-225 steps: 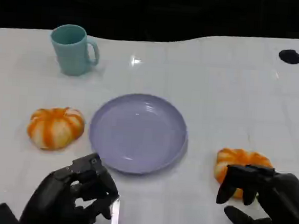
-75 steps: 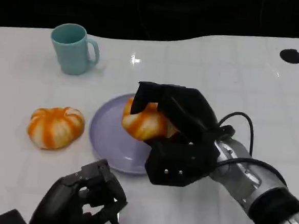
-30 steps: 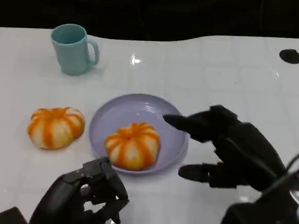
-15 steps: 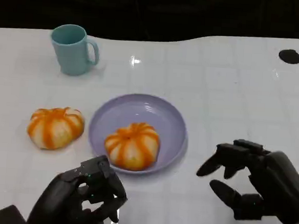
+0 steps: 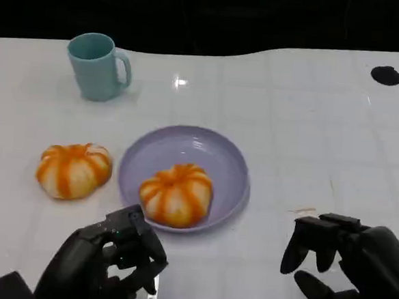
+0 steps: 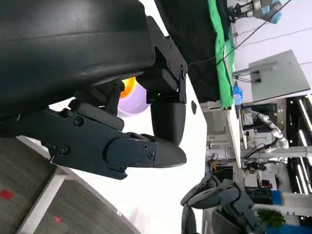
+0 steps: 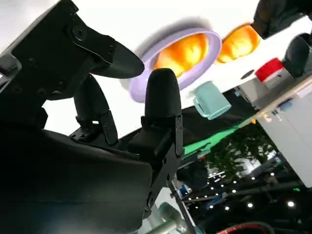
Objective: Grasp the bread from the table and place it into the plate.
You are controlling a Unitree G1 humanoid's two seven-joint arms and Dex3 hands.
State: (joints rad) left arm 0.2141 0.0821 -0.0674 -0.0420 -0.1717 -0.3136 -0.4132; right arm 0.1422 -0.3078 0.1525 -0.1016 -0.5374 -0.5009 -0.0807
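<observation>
One orange-and-white pumpkin-shaped bread (image 5: 176, 194) lies inside the lilac plate (image 5: 186, 145), toward its near left side. A second, similar bread (image 5: 73, 169) sits on the table left of the plate. My right hand (image 5: 345, 266) hovers over the table to the near right of the plate, fingers apart and bent, holding nothing. My left hand (image 5: 106, 263) is just in front of the plate, fingers loosely bent around nothing. The right wrist view shows the right hand (image 7: 122, 97), the plate (image 7: 141, 80), the bread in it (image 7: 187, 51) and the other bread (image 7: 238, 43).
A teal mug (image 5: 97, 66) stands at the back left, also seen from the right wrist (image 7: 209, 100). A black round spot (image 5: 385, 75) marks the table at the far right. The table's near edge runs just below both hands.
My right hand carried the right-side bread into the plate, let go of it and drew back to the near right. In the last half second it rose a little. The left hand stayed put.
</observation>
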